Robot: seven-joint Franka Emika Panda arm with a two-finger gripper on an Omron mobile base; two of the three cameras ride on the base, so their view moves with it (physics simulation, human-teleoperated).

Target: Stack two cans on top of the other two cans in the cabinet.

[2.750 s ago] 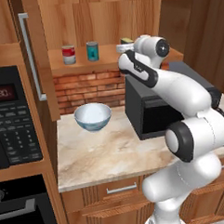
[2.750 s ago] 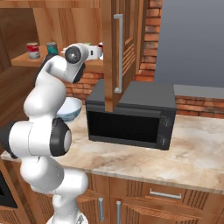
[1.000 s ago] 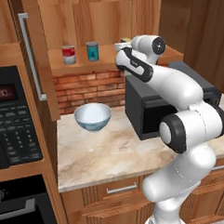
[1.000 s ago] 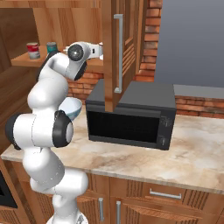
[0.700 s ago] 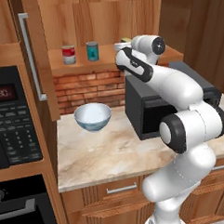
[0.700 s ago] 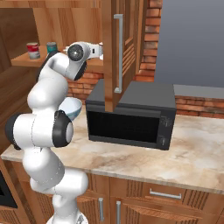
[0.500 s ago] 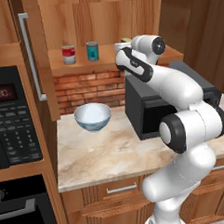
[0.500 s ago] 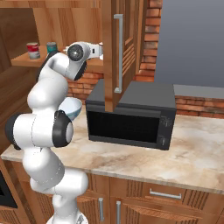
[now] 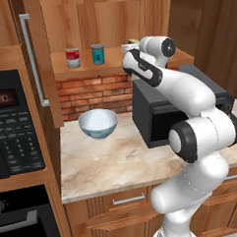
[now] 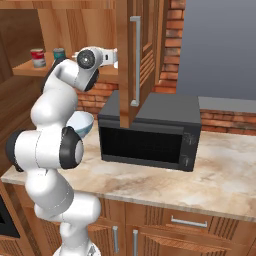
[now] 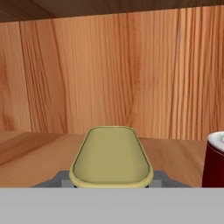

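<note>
A: What differs from a few seconds back?

B: The arm's elbow has swung in closer to the cabinet point(image 9: 110, 22). Over the last second the arm holds still. The gripper point(image 11: 111, 181) is clenched on the yellow-topped can point(image 11: 111, 155), 1 finger tip on each side of it.

A: Is the can lifted?

B: Cannot tell; its base is hidden in the hand view. It sits between the jaws, over the shelf point(image 9: 88, 70).

A: And the neighbours?

B: The red-banded can point(image 11: 214, 162) stands just right of the gripper, apart from the held can. The teal can point(image 9: 98, 53) and the red-label can point(image 9: 73, 58) stand well off to the gripper's left along the shelf, both upright.

A: What does that mean for the task?

B: My reading is that the grasp is made, 0 cans are stacked, and the next move is a lift and a short carry right onto the red-banded can. The clearance under the cabinet top looks tight.
</note>
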